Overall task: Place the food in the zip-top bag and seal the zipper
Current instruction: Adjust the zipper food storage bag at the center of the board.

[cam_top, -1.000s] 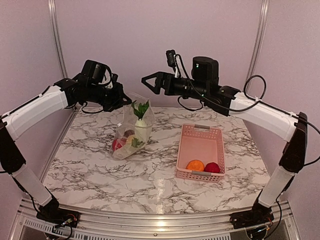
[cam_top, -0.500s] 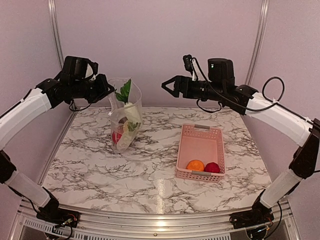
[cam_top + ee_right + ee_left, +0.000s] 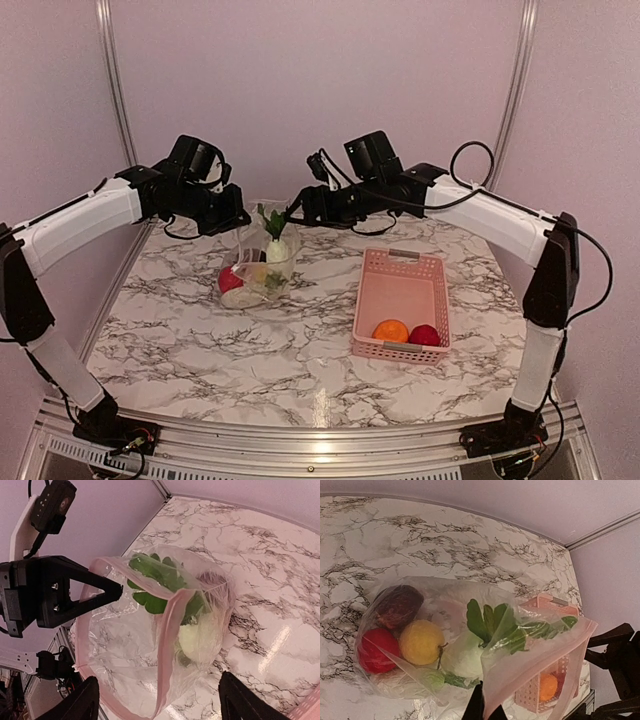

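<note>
The left end effector (image 3: pixel 482 706) is seen pinched together on the rim of the zip-top bag (image 3: pixel 535 665), at the bottom edge of the left wrist view. The mouth is held up while the bag's belly rests on the worktop (image 3: pixel 180 330), upper left of ctr in the top view. The right end effector (image 3: pixel 297 212) is seen w/ its fingers (image 3: pixel 85 702) well apart and nothing held, set just beside the opposite side of the mouth. In the right wrist view the pink-tinted zipper (image 3: pixel 167 640) runs down btwn them, unjoined. Inside the bag are counted a red ball (image 3: pixel 376 651), a yellow piece (image 3: pixel 420 642), a dark piece (image 3: pixel 399 605) and a white-cream piece (image 3: pixel 464 655) w/ green leaves (image 3: pixel 487 620) poking toward the mouth. The pink basket (image 3: pixel 400 280), right of ctr and well apart from the bag, is seen w/ an orange ball (image 3: pixel 391 329) and a second red ball (image 3: pixel 425 335) at its near end. Progress is judged as past halfway: most pcs are bagged, two are left in the basket, and the zipper is not yet pressed shut anywhere that can be seen. If the free rim is to be taken by the right end effector, it could be to spread the mouth for the last pcs or to start the seal; which one cannot be told.
</note>
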